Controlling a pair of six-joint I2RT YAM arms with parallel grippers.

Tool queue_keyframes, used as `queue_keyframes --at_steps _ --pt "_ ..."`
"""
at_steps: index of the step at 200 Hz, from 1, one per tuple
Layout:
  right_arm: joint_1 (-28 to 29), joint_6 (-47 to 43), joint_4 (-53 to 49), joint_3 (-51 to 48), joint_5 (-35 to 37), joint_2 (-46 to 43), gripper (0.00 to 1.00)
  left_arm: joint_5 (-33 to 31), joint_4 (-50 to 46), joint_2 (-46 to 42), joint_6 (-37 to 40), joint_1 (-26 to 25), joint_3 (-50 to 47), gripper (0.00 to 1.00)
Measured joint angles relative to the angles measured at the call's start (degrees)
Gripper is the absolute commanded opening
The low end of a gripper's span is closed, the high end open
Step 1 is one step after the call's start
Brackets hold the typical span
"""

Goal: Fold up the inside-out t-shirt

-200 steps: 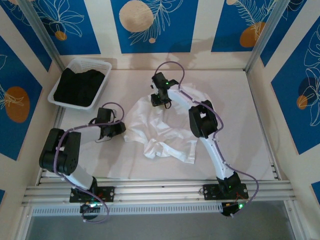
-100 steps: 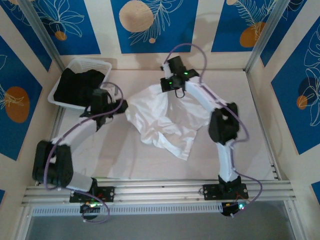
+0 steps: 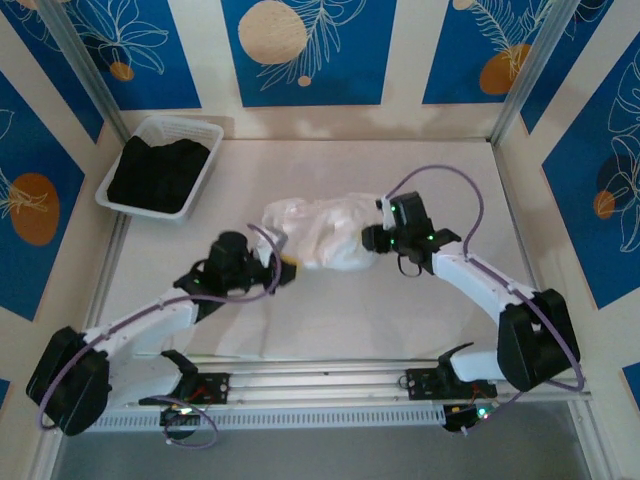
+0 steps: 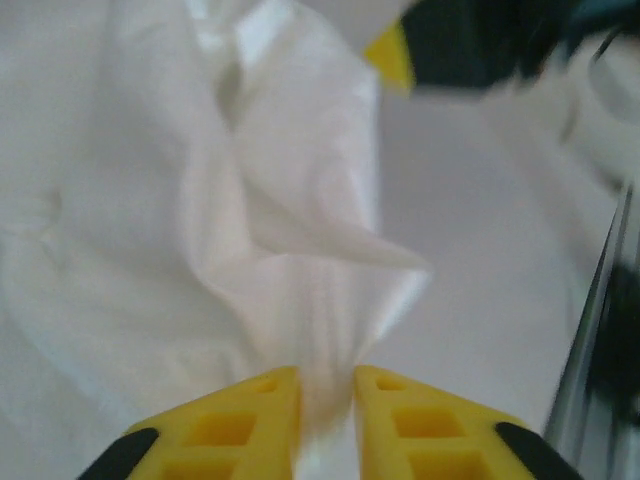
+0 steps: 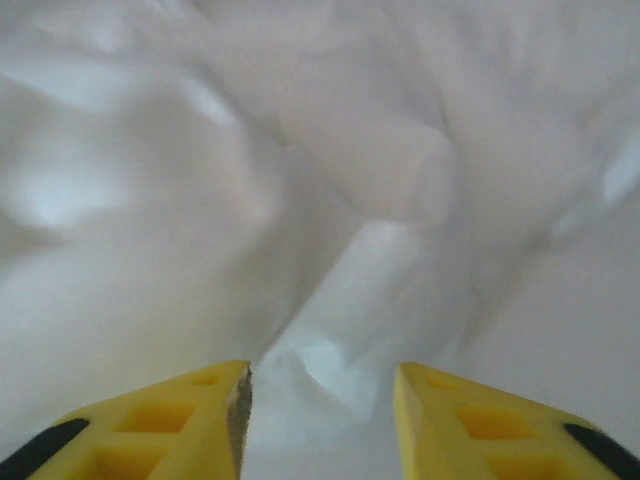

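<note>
Where the t-shirt is: the inside-out t-shirt (image 3: 318, 232) hangs in the air over the middle of the worktop (image 3: 350, 320), bunched into a narrow bundle between the two grippers, well apart from the basket.
T-shirt look: plain white, thin, soft cotton, gathered into rounded lumps and loose folds, with no flat panel showing.
T-shirt close up: the left wrist view shows the t-shirt (image 4: 280, 200) drawn into one long ridge with a pointed flap to its right; the right wrist view shows the t-shirt (image 5: 300, 150) as smooth, puffy billows.
Left gripper: the left gripper (image 3: 285, 267) is at the bundle's near-left end; the left gripper (image 4: 327, 400) has its yellow plastic fingers (image 4: 250, 420) close together, pinching a pleated tail of cloth.
Right gripper: the right gripper (image 3: 372, 240) touches the bundle's right end; the right gripper (image 5: 320, 400) has its fingers (image 5: 200, 410) spread, with cloth bulging into the gap but not squeezed.
Basket: a white plastic basket (image 3: 205, 170) with latticed walls stands at the far-left corner.
Basket contents: a black garment (image 3: 158, 172), crumpled and matte.
Worktop: pale, smooth, flat.
</note>
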Motion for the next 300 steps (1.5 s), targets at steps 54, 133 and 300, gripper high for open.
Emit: queue_keyframes --at_steps 54,133,300 --pt "6.2 0.1 -1.9 2.6 2.8 -0.2 0.51 -5.9 -6.1 0.3 0.0 -2.7 0.2 0.52" --pt "10.4 5.3 3.2 5.0 2.7 11.9 0.55 -16.7 -5.9 22.4 0.4 -2.7 16.7 0.56" --pt "-0.3 0.0 8.9 -2.3 -21.9 -1.7 0.01 -11.4 1.2 20.0 -4.4 6.5 14.8 0.23"
